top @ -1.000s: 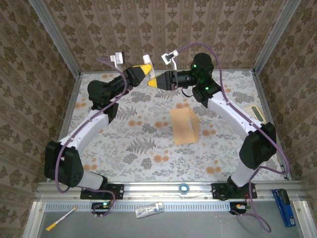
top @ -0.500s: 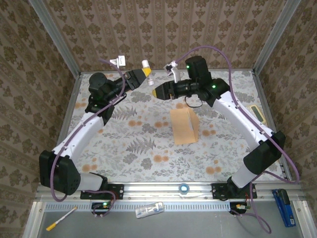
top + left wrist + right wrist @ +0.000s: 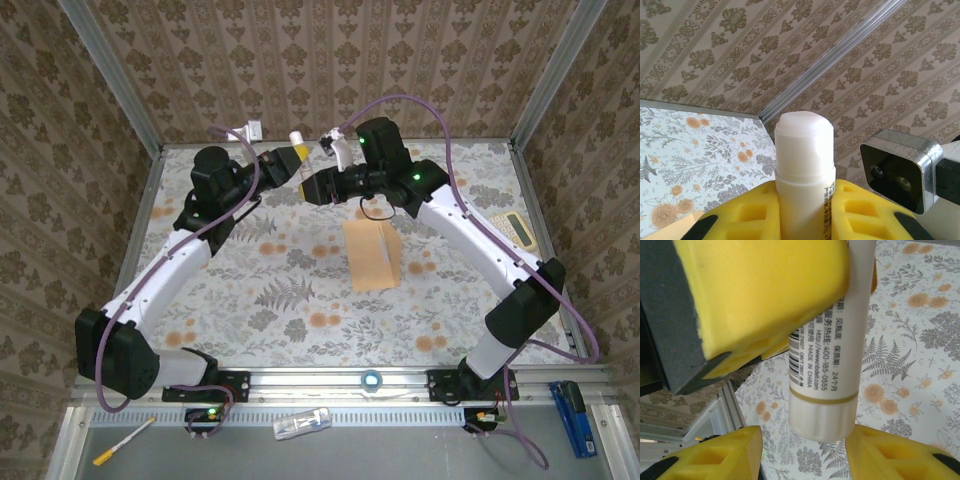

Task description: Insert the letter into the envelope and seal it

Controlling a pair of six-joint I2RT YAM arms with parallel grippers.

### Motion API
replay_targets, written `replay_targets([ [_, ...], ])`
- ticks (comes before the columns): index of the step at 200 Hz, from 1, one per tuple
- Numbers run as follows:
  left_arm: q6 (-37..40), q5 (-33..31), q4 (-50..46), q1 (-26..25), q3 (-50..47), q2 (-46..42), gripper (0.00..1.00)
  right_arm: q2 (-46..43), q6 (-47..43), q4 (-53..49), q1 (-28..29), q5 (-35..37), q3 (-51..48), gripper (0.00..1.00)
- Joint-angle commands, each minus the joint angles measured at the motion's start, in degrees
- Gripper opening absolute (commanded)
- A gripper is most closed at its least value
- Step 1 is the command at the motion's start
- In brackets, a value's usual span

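Note:
A white glue stick with a rounded top stands upright between the yellow fingers of my left gripper, which is shut on it. From above, the left gripper is raised over the table's far middle. The stick's ribbed base hangs between the pads of my right gripper, with a clear gap to the left pad; this gripper is open. The tan envelope lies on the floral cloth at centre, partly raised. The letter is hidden.
A pale yellow calculator lies by the right edge. Patterned walls and metal posts enclose the table. On the front ledge are a pen, a white tube, a tape roll and a blue tool.
Both wrists have turned and shifted at the far middle. The right gripper has moved down under the left one, so its fingers now flank the glue stick's base.

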Motion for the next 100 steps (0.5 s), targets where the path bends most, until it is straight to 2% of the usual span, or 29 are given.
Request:
replay_targets([
  [1,1.11,-0.67,1.05,0.03,0.46,-1.98,0.00,0.76,-0.01,1.92,0.43,1.16,2.00,0.44],
  [46,-0.54,0.29,2.85,0.04,-0.05,-1.46,0.00,0.95,0.44,2.95,0.43,0.91,1.83,0.41],
  [52,-0.73,0.45,3.06,-1.62,-0.21,-1.42,0.00,0.96,0.38,3.04,0.43,0.94,1.76,0.41],
  [67,-1.21,0.78,3.76,-1.72,-0.45,-1.33,0.00,1.04,0.42,3.14,0.43,0.99,1.76,0.41],
  [100,-1.71,1.41,4.14,-1.97,-0.57,-1.13,0.00,1.22,0.48,3.67,0.43,0.90,1.57,0.34],
])
